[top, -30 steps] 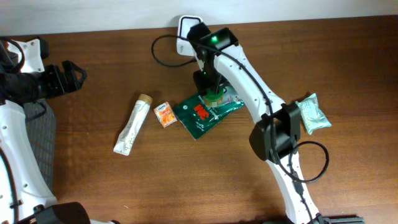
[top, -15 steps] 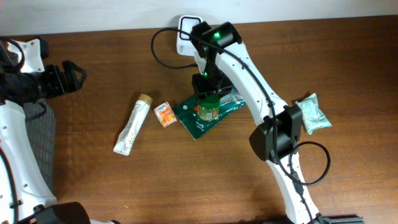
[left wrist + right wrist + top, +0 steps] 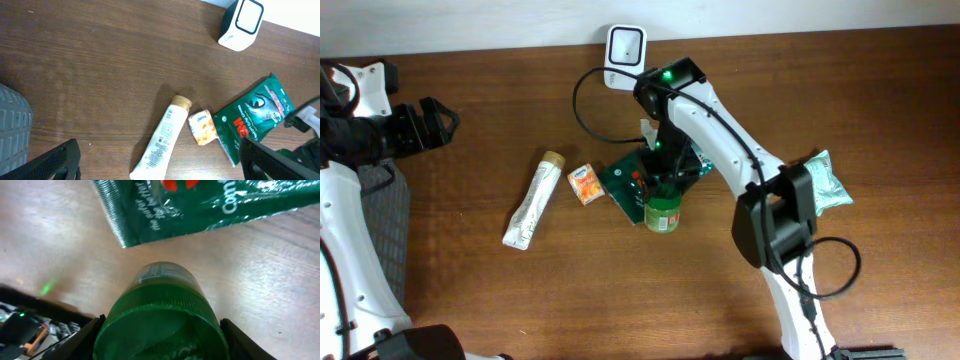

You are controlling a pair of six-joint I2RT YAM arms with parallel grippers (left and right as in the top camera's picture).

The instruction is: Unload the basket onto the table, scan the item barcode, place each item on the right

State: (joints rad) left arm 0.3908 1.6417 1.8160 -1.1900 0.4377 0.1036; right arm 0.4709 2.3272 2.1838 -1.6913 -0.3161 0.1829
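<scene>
1. The left gripper (image 3: 442, 122) hangs at the far left of the wooden table (image 3: 470, 290). Its jaws are wide apart and hold nothing. A grey mesh surface (image 3: 388, 205) lies on its near side.
2. A white tube (image 3: 533, 202) with a tan cap lies left of centre, with the cap end pointing far.
3. Just right of the tube is a small orange packet (image 3: 584, 184), close beside the left corner of a dark green pouch (image 3: 623, 182).
4. The green jar (image 3: 662, 213) is at the pouch's near edge, over bare wood. The right gripper (image 3: 160, 330) comes down on it from above, with its jaws clamped on either side of the green lid. Whether the jar rests on the table cannot be told.
5. The white barcode scanner (image 3: 624, 46) stands at the far edge, well apart from the jar.
6. A pale green packet (image 3: 828, 183) lies at the right, partly behind the right arm.
</scene>
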